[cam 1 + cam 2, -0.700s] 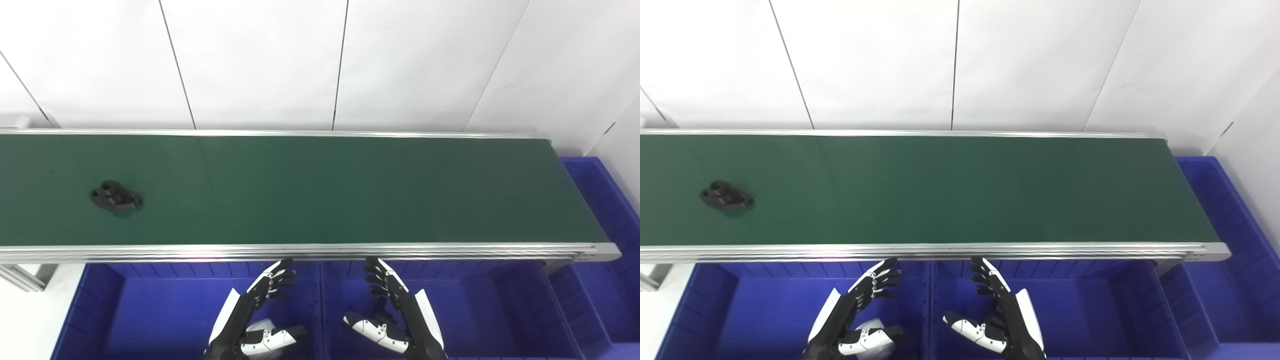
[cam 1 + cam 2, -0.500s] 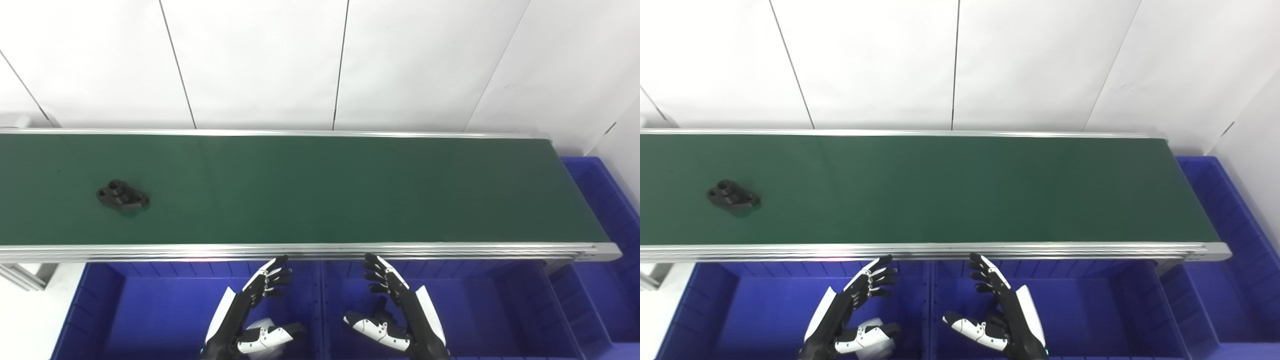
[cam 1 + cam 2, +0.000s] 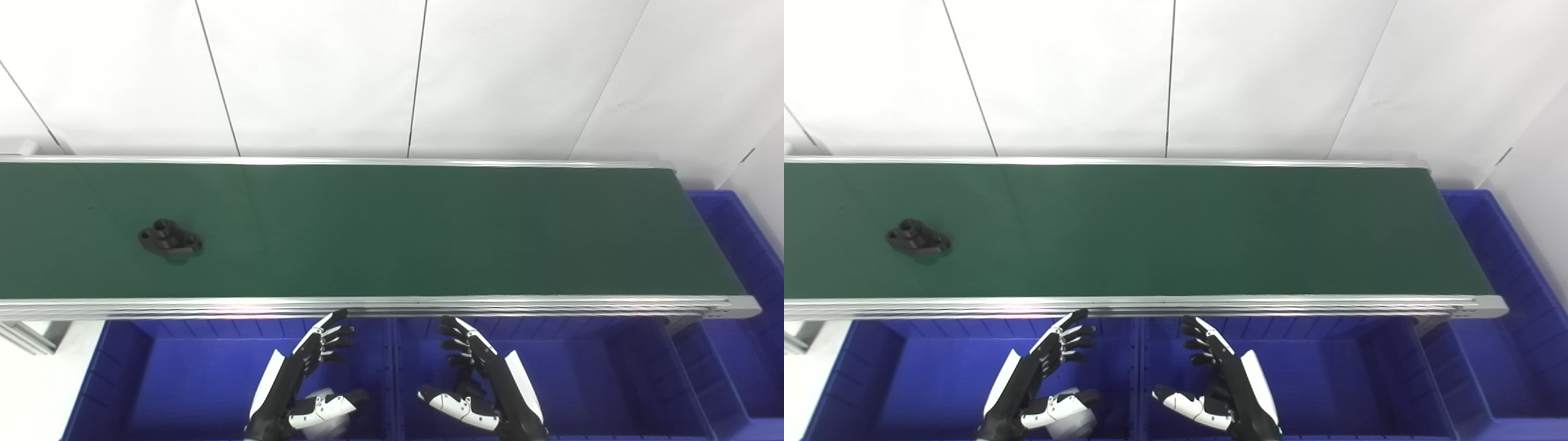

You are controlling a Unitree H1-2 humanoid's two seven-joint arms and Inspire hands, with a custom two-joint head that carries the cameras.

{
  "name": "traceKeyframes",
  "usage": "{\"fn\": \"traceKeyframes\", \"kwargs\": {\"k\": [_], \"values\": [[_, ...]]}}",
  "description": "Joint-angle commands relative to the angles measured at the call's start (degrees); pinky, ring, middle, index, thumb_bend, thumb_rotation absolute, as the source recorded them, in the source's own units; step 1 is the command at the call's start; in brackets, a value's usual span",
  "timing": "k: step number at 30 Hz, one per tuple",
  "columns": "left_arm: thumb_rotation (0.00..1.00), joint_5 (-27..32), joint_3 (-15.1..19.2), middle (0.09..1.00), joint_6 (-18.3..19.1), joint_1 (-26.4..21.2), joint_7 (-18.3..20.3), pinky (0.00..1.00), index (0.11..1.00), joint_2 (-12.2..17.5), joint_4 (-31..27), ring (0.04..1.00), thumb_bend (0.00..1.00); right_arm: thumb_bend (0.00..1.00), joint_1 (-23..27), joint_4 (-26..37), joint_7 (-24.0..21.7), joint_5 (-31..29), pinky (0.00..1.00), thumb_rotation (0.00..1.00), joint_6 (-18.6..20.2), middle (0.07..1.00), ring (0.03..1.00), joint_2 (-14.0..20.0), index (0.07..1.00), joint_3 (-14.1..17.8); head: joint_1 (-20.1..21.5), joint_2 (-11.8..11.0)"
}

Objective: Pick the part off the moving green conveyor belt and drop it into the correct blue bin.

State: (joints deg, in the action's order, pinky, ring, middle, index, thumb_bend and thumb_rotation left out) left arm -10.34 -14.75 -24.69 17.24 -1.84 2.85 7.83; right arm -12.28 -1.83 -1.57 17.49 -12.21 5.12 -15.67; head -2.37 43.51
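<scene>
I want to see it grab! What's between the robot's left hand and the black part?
Only bare green belt and its silver front rail separate the left hand from the black part, in both eye views.

Matt green conveyor belt [image 3: 429, 233] framed in brushed metal rail [image 3: 367, 304]. Matt black part [image 3: 170, 237]. Glossy blue plastic bins [image 3: 612, 373]. Smooth white wall panels [image 3: 318, 73].

Both head cameras look steeply down from above the bins [image 3: 202, 380], facing twelve o'clock across the shared belt [image 3: 392, 233].
</scene>
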Motion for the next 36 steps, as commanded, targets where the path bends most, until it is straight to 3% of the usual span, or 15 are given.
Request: {"fn": "traceKeyframes", "kwargs": {"k": [1,7,13,18,20,28,36], "values": [[0.51,0.0,0.1,0.848,-2.0,-0.6,0.2,0.73,0.894,0.0,-0.4,0.809,0.71,0.72,0.9,0.8,0.0,0.0,0.67,0.36,-1.5,0.83,0.763,-0.1,0.863,0.1,-0.5,-0.1],[0.49,-0.7,0.3,0.842,-1.4,0.1,-0.1,0.71,0.888,-1.1,-1.0,0.8,0.71,0.72,0.7,-0.4,0.3,-0.4,0.68,0.37,-3.2,0.833,0.778,0.5,0.864,0.3,-2.4,-1.5],[0.52,-2.1,-0.9,0.82,-2.2,-0.2,-1.1,0.71,0.888,-0.9,1.5,0.787,0.73,0.73,0.1,-1.8,0.4,-0.9,0.63,0.37,-4.5,0.825,0.737,1.2,0.86,0.5,-7.5,-6.9],[0.48,-1.1,-2.6,0.823,-2.2,-0.8,-1.5,0.7,0.89,-0.7,3.4,0.782,0.74,0.71,0.3,-4.5,0.0,-2.6,0.71,0.36,-7.5,0.842,0.801,2.1,0.874,0.8,-11.2,-10.0],[0.46,-1.0,-2.9,0.816,-2.2,-1.0,-1.6,0.69,0.882,-0.7,3.8,0.774,0.75,0.7,0.4,-5.4,0.3,-1.9,0.71,0.37,-8.3,0.842,0.8,2.4,0.875,0.8,-12.2,-11.5],[0.44,-2.1,-4.5,0.814,-2.2,-2.0,-4.0,0.69,0.861,0.1,5.3,0.774,0.78,0.69,0.9,-8.0,1.1,-1.2,0.69,0.34,-10.3,0.833,0.793,2.3,0.87,1.2,-12.0,-13.7],[0.43,-2.1,-6.2,0.801,-2.2,-3.0,-6.5,0.67,0.852,1.0,6.5,0.757,0.78,0.69,1.3,-9.3,0.9,-2.0,0.67,0.3,-11.4,0.829,0.781,2.1,0.866,1.4,-11.7,-14.1]]}}
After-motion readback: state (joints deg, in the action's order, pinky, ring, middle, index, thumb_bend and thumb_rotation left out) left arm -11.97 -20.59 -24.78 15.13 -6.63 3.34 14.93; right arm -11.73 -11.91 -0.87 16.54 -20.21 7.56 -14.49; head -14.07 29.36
